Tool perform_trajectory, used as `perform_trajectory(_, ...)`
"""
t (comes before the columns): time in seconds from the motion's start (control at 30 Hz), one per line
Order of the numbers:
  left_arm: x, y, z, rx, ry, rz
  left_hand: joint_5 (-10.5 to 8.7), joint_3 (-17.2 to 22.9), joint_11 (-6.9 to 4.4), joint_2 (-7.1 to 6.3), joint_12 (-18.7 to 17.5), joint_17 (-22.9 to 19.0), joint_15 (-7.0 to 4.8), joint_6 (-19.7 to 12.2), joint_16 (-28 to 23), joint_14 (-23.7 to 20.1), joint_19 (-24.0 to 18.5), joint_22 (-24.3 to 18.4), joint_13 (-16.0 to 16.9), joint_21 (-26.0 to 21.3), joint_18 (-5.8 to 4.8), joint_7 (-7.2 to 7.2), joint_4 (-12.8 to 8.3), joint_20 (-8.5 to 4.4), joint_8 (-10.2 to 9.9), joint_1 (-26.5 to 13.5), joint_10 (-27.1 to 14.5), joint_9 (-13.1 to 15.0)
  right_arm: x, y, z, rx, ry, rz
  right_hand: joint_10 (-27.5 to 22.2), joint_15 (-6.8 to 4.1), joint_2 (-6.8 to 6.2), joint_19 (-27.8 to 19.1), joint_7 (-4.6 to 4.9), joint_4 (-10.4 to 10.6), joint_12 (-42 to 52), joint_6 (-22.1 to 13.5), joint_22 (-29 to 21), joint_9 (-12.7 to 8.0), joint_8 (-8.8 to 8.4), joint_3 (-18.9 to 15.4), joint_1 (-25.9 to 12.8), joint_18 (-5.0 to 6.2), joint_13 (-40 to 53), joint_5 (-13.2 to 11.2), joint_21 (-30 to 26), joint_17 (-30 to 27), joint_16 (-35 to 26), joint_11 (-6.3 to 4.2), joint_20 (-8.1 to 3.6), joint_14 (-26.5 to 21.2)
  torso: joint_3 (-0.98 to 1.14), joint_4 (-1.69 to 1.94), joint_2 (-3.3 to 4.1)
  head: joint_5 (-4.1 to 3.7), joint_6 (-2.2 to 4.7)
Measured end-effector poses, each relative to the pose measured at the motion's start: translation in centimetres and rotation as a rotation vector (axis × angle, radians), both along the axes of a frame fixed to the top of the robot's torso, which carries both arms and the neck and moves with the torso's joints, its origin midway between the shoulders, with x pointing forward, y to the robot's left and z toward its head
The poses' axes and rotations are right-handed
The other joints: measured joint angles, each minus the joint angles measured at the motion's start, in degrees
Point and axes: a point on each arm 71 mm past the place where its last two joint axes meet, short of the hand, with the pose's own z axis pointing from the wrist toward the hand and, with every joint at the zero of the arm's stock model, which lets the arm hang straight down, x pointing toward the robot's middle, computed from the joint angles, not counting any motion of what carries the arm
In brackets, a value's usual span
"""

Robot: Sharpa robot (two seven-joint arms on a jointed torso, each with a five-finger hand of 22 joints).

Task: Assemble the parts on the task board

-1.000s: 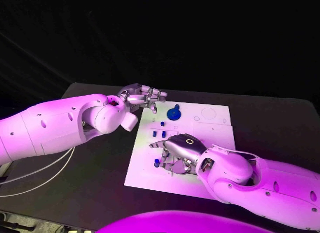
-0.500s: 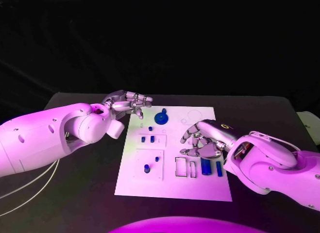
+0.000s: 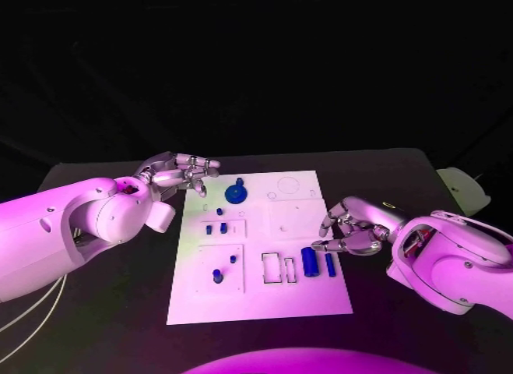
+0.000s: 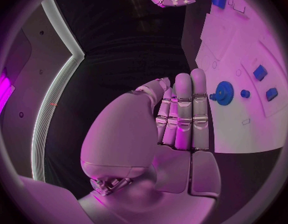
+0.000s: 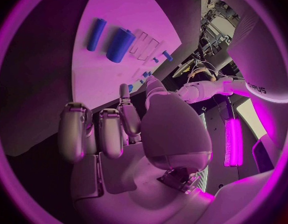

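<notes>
Right hand (image 3: 355,231) has pulled off the task board (image 3: 312,300) to its right edge since a second ago; fingers curled in, holding nothing. Left hand (image 3: 180,171) sits at the far left corner, fingers together and curled, also holding nothing. So probably between picks. Board contents: thick blue cylinder (image 3: 310,261) and thin blue bar (image 3: 330,264) lying by the slots, blue gear (image 3: 236,194) far side, small blue pegs (image 3: 218,275) in left recesses.

Head camera overhead; wrist cameras close behind hands, all sharing task board (image 3: 261,241).
</notes>
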Motion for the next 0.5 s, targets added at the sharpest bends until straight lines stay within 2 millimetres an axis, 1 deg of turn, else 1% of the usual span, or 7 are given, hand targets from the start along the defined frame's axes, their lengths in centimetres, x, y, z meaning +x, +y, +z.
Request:
perform_trajectory(0.07, 0.0, 0.0, 0.0, 0.0, 0.0, 0.0, 0.0, 0.0, 0.0, 0.0, 0.0, 0.0, 0.0, 0.0, 0.0, 0.0, 0.0, 0.0, 0.0, 0.0, 0.0, 0.0, 0.0, 0.0, 0.0, 0.0, 0.0, 0.0, -0.2, -0.2, -0.4, -0.017, 0.012, -0.011, -0.7, 0.0, 0.45, 0.0, -0.08, 0.34, -1.0, -0.08, 0.0, 0.34, 0.0, -0.97, -0.45, 0.0, -0.86, 0.68, 0.0, 0.0, 0.0, -0.08, 0.0, 0.0, -0.02, -0.01, -0.02, -0.39, -0.05)
perform_trajectory(0.1, 0.0, 0.0, 0.0, 0.0, 0.001, 0.0, 0.0, 0.0, 0.0, 0.0, 0.0, 0.0, 0.0, 0.0, 0.0, 0.0, 0.0, 0.0, 0.0, 0.0, 0.0, 0.0, 0.0, 0.0, 0.0, 0.0, 0.0, 0.0, -0.3, -0.3, -0.7, -0.024, 0.019, -0.015, -0.77, 0.0, 0.45, 0.0, 0.09, 0.47, -1.25, -0.24, 0.0, 0.47, 0.0, -1.29, -0.45, 0.0, -1.06, 0.81, 0.0, 0.0, 0.0, -0.01, 0.0, 0.0, -0.02, 0.01, -0.02, -0.51, -0.06)
perform_trajectory(0.17, 0.0, 0.0, 0.0, 0.001, 0.001, -0.001, 0.0, 0.0, 0.0, 0.0, 0.0, 0.0, 0.0, 0.0, 0.0, 0.0, 0.0, 0.0, 0.0, 0.0, 0.0, 0.0, 0.0, 0.0, 0.0, 0.0, 0.0, 0.0, -0.7, -0.3, -1.3, -0.038, 0.036, -0.023, -0.77, 0.0, 0.91, 0.0, 0.1, 0.55, -1.25, -0.26, 0.0, 0.71, 0.26, -1.99, -0.91, 0.0, -1.1, 0.81, 0.0, 0.0, 0.0, -0.01, 0.0, 0.0, -0.04, 0.04, -0.02, -0.7, -0.08)
perform_trajectory(0.27, -0.1, 0.1, 0.0, 0.001, 0.001, 0.001, 0.0, 0.0, 0.0, 0.0, 0.0, 0.0, 0.0, 0.0, 0.0, 0.0, 0.0, 0.0, 0.0, 0.0, 0.0, 0.0, 0.0, 0.0, 0.0, 0.0, 0.0, 0.0, -0.9, -0.2, -2.0, -0.053, 0.052, -0.028, -0.77, 0.0, 1.0, 0.0, 0.1, 0.57, -1.25, -0.26, -0.01, 1.0, 0.26, -2.49, -1.25, 0.01, -1.02, 1.14, 0.0, -0.01, 0.0, -0.01, 0.0, 0.0, -0.06, 0.04, -0.01, -0.74, -0.18)
perform_trajectory(0.3, -0.1, 0.2, 0.0, 0.002, 0.002, 0.002, 0.0, 0.0, 0.0, 0.0, 0.0, 0.0, 0.0, 0.0, 0.0, 0.0, 0.0, 0.0, 0.0, 0.0, 0.0, 0.0, 0.0, 0.0, 0.0, 0.0, 0.0, 0.0, -1.0, -0.2, -2.2, -0.059, 0.055, -0.031, -0.77, 0.01, 0.8, 0.0, 0.1, 0.63, -1.25, -0.26, 0.0, 1.06, 0.4, -2.69, -1.59, 0.01, -0.97, 1.14, 0.0, -0.01, 0.0, -0.01, 0.0, 0.0, -0.06, 0.05, 0.01, -0.74, -0.21)
perform_trajectory(0.5, -0.1, 0.2, 0.0, 0.002, 0.002, 0.002, 0.0, 0.0, 0.0, 0.0, 0.0, -0.06, 0.0, 0.0, 0.0, 0.0, 0.0, 0.0, 0.0, 0.0, -0.01, 0.0, 0.0, 0.0, 0.0, 0.0, 0.0, 0.01, -1.0, 0.4, -3.2, -0.083, 0.062, -0.033, -0.77, 0.01, 0.74, -0.01, 0.1, 0.59, -1.25, -0.26, -0.01, 1.43, 0.73, -3.37, -2.26, 0.01, -0.56, 1.36, 0.0, -0.01, 0.26, -0.01, 0.0, 0.0, -0.06, 0.09, 0.05, -0.74, -0.42)
